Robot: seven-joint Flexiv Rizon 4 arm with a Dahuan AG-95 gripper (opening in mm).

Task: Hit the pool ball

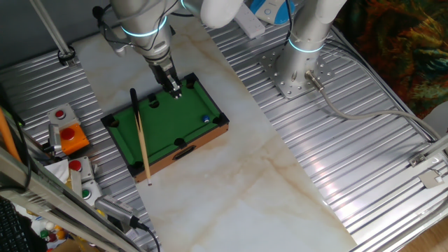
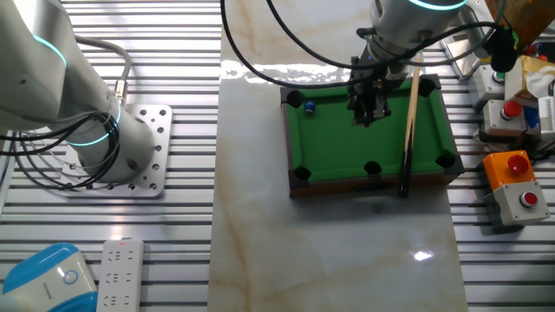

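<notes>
A miniature green pool table with a wooden frame lies on the marble sheet; it also shows in the other fixed view. The pool ball, tiny, glossy and blue, rests on the felt near one short rail, next to a corner pocket. My gripper points down over the felt near a long rail's middle pocket, a short way from the ball. Its fingers look closed together and hold nothing. A cue stick lies loose along the opposite short end of the table.
An orange box with a red button and other button boxes stand beside the cue end of the table. The arm's base plate is bolted to the ribbed metal bench. A second arm's base and a remote lie further off.
</notes>
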